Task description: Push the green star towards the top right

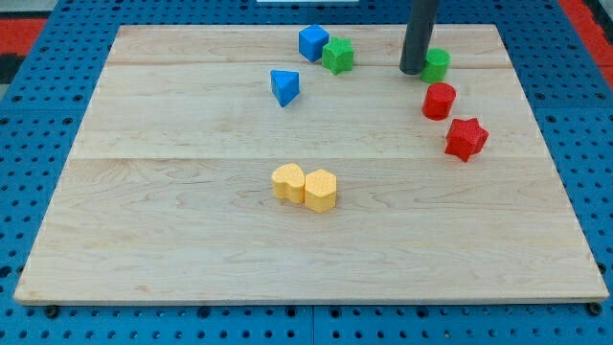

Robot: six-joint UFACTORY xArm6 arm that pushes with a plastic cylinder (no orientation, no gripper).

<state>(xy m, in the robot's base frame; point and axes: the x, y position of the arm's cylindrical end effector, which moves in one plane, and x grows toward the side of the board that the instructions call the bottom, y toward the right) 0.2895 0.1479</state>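
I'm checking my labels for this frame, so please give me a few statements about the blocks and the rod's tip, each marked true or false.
1. My tip is right beside the green round block. True.
2. The green star sits next to the blue cube. True.
3. The two yellow blocks lie far apart. False: they touch.
4. The red star is at the view's left. False: it is at the right, below the red round block.
5. My tip touches the green star. False: it is well to the star's right.

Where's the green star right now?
The green star sits near the view's top, centre-right, touching the blue cube on its left; my tip is well to its right.
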